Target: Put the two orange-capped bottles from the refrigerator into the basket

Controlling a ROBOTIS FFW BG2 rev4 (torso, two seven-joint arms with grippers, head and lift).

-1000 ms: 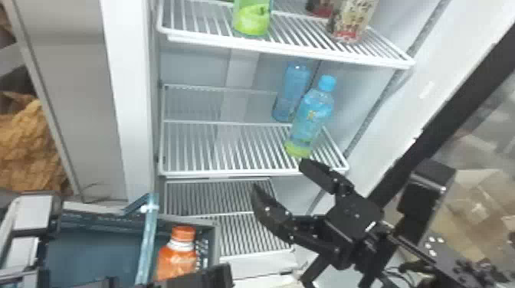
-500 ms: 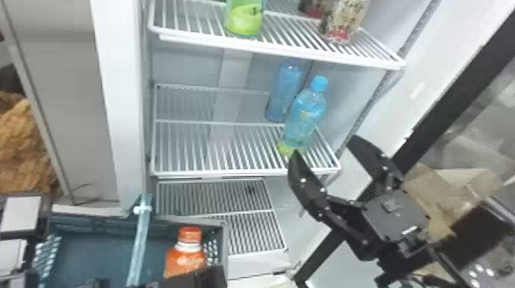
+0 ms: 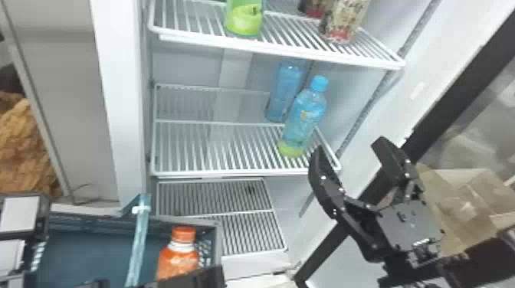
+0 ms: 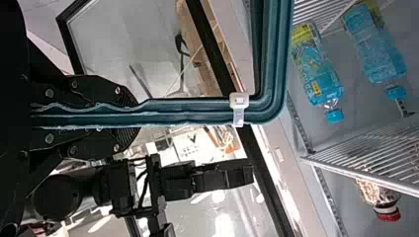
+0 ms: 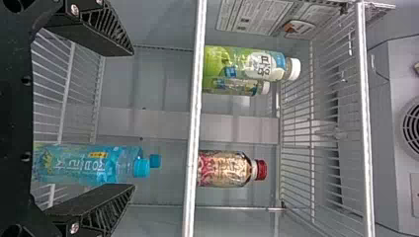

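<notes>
Right gripper: flat black fingers spread wide, nothing between them, near the base of the front blue-capped bottle. Left gripper: fingers closed around the basket's teal handle.

Refrigerator: white, pale grey inside, fitted with wire shelves.

Basket: dark teal, slotted walls, outside and to the left of the shelves in the head view; its handle rises above the rim and bears a white clip.

Middle shelf: white wire. Two blue-capped bottles, upright, one behind the other toward the right side; the front one has a sky-blue label with pale characters and a small yellow patch, and a yellow-green base.

Upper shelf: white wire. Two white-capped bottles, side by side, the larger-looking one with green-apple artwork and dark print on a white panel; to their right in the head view, a red-capped bottle, its sleeve patterned in cream, brown and red.

Orange-capped bottle: one, within the basket at its right end, cap up. Bright orange body, pale neck, faint light marking on the front, too blurred to make out; lower part hidden behind the left gripper.
</notes>
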